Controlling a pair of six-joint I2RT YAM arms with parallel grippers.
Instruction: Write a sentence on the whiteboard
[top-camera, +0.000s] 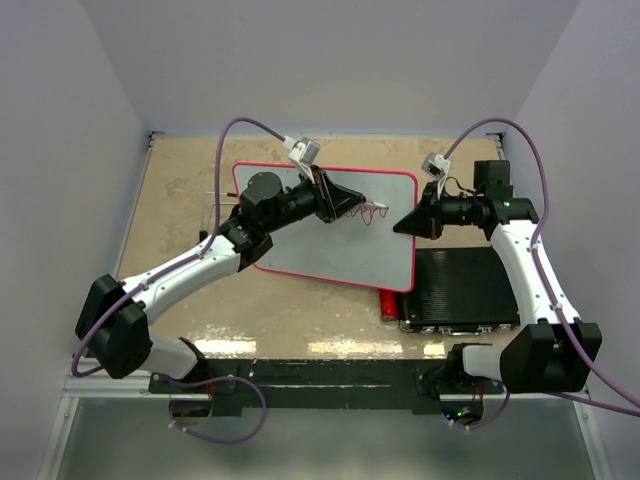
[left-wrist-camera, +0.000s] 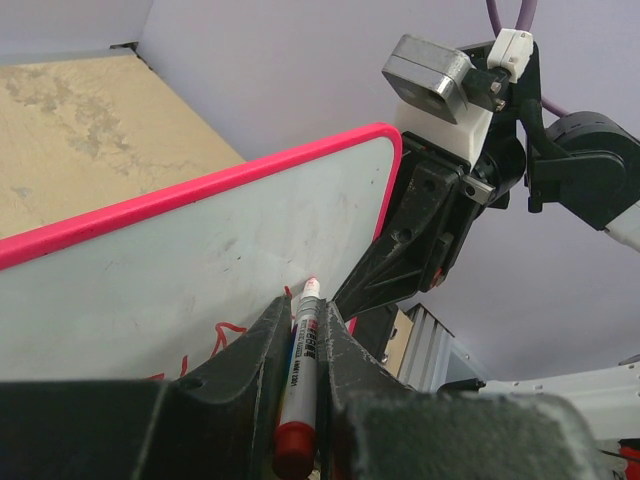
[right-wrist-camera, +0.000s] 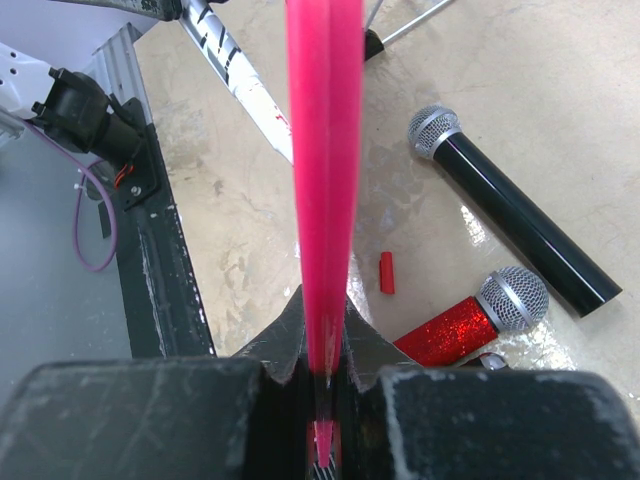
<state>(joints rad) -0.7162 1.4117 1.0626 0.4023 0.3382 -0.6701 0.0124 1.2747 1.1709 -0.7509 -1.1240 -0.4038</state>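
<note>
The whiteboard (top-camera: 330, 240), white with a thin red frame, lies tilted mid-table. My left gripper (top-camera: 360, 203) is over its upper right part, shut on a red-capped white marker (left-wrist-camera: 303, 350). The marker's tip touches the board (left-wrist-camera: 200, 270). The sentence (top-camera: 374, 211) shows only as a few red strokes beside the gripper, also in the left wrist view (left-wrist-camera: 225, 335); I cannot read them. My right gripper (top-camera: 408, 222) is shut on the board's right edge, whose red frame (right-wrist-camera: 325, 150) runs between its fingers (right-wrist-camera: 285, 340).
A black ribbed case (top-camera: 465, 288) lies right of the board. Under the raised board edge lie a black microphone (right-wrist-camera: 520, 230), a red glitter microphone (right-wrist-camera: 470, 325) and a small red cap (right-wrist-camera: 386, 272). Thin metal stand legs (right-wrist-camera: 235, 70) show farther off.
</note>
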